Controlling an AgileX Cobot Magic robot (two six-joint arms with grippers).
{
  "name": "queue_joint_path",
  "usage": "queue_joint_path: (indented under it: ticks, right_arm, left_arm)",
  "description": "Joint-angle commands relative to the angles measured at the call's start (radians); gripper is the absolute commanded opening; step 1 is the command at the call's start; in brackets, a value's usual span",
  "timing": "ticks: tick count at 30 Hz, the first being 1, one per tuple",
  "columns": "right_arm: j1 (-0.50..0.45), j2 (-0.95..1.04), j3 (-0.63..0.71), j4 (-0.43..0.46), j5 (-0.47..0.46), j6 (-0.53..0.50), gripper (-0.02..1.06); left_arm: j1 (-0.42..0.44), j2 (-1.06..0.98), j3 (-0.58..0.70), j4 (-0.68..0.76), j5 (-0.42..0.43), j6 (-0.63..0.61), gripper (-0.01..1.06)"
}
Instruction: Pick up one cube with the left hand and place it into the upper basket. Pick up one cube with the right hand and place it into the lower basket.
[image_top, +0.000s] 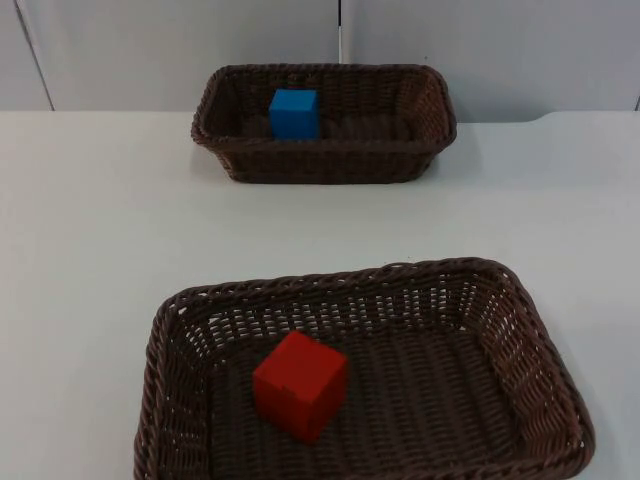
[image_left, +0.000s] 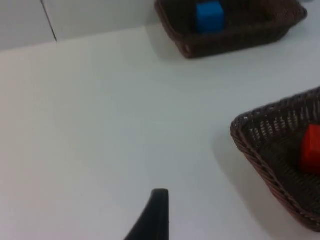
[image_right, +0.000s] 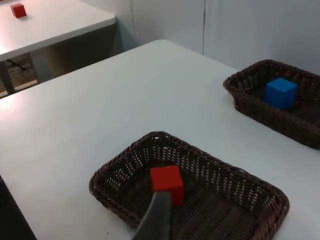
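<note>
Sitting in the left half of the lower basket (image_top: 520, 330), low in the top view, a smooth red cube (image_top: 300, 385) rests tilted on the floor of dark brown woven wicker, a rectangular tray with a braided rim. Higher and nearer the centre, against the grey partition wall (image_top: 180, 50), the upper basket (image_top: 420, 120), of the same weave, holds a matte blue cube (image_top: 294, 113) in its left half. Both baskets stand well apart on the plain white table (image_top: 90, 220). One black fingertip of the left gripper (image_left: 155, 215) hangs over bare table; one of the right gripper (image_right: 157, 217) hangs over the lower basket. The right gripper is part open; whether the left gripper is released or clenched cannot be told.
</note>
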Motion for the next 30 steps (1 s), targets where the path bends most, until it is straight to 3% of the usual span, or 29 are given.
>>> queue_joint_path:
  ticks: [1,7,13,30]
  right_arm:
    - [0.004,-0.046,0.003,-0.005,0.054,-0.002,0.79]
    - [0.004,-0.205,0.003,-0.005,0.181,-0.002,0.79]
    - [0.006,-0.206,0.011,0.003,0.303,0.002,0.79]
    - [0.006,-0.206,0.081,0.057,0.307,-0.034,0.79]
  left_arm:
    - [0.003,-0.004,0.006,-0.011,-0.005,0.003,0.87]
    - [0.003,-0.004,0.006,-0.011,-0.003,0.003,0.87]
    - [0.003,-0.004,0.006,-0.015,-0.001,0.002,0.87]
    - [0.003,-0.004,0.008,-0.027,-0.001,0.003,0.87]
